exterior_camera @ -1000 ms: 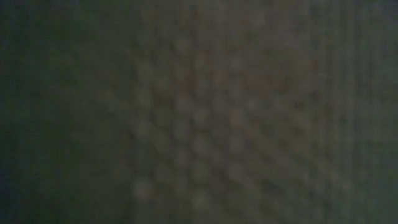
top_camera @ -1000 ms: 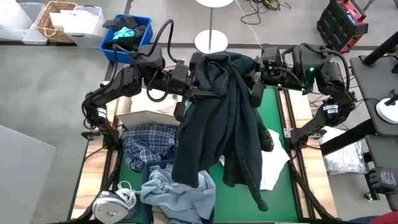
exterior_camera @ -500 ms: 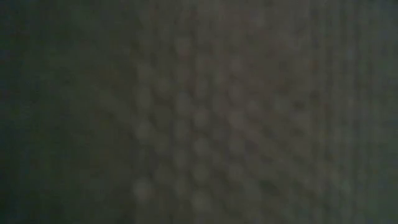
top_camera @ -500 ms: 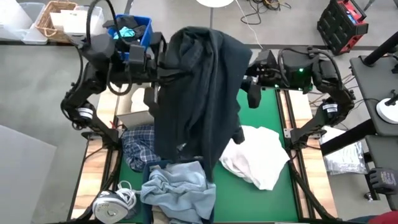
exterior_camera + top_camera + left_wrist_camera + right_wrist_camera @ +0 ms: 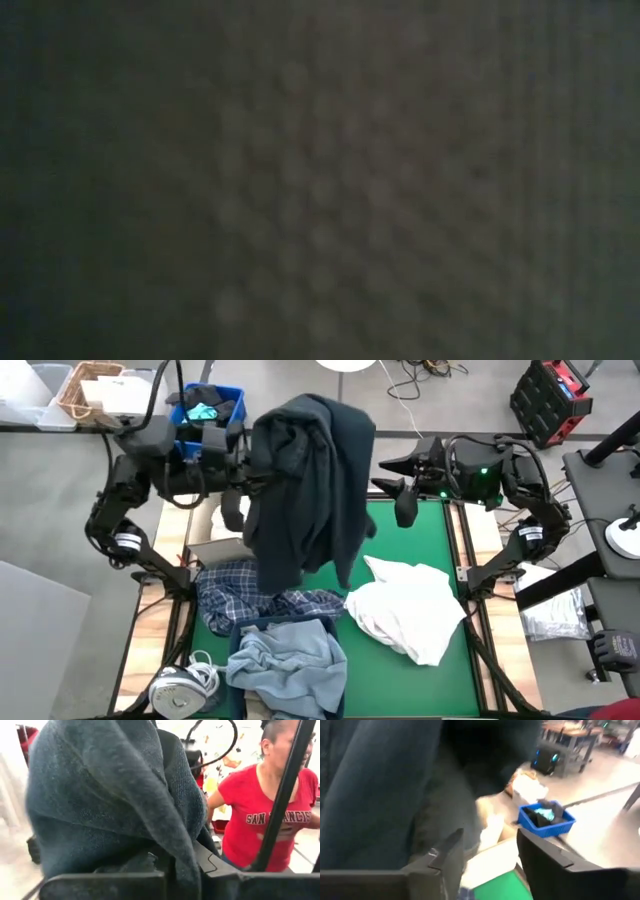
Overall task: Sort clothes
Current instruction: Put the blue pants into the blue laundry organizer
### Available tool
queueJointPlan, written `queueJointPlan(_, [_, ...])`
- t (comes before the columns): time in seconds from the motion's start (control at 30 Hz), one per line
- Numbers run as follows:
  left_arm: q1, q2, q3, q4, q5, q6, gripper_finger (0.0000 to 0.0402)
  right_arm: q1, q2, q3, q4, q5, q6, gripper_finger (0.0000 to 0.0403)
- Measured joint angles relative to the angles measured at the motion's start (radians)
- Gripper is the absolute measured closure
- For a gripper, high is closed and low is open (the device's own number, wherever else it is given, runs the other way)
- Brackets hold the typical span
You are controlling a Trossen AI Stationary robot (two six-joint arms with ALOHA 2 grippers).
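High view: left end effector [image 5: 262, 468] clamps the hanging dark navy piece [image 5: 305, 490]; right end effector [image 5: 392, 472] gapes beside it.

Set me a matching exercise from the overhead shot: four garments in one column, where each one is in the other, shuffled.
1. dark navy garment
2. white shirt
3. plaid shirt
4. light blue denim

A. crumpled at the table's near edge
B. hanging from the left gripper
C. on the green mat's right side
D. on the table's left side

Pairs: 1-B, 2-C, 3-D, 4-A
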Motion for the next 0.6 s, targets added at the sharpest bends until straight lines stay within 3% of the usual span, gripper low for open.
queueJointPlan(0.5, [-0.187,-0.018,0.001,-0.123,0.032,-0.059,0.0400,0.001,-0.036,0.002,0.123,0.076,-0.139,0.0378])
queueJointPlan(0.6, [-0.240,-0.009,0.001,-0.132,0.007,-0.051,0.0400,0.001,-0.035,0.002,0.116,0.075,-0.144,0.0390])
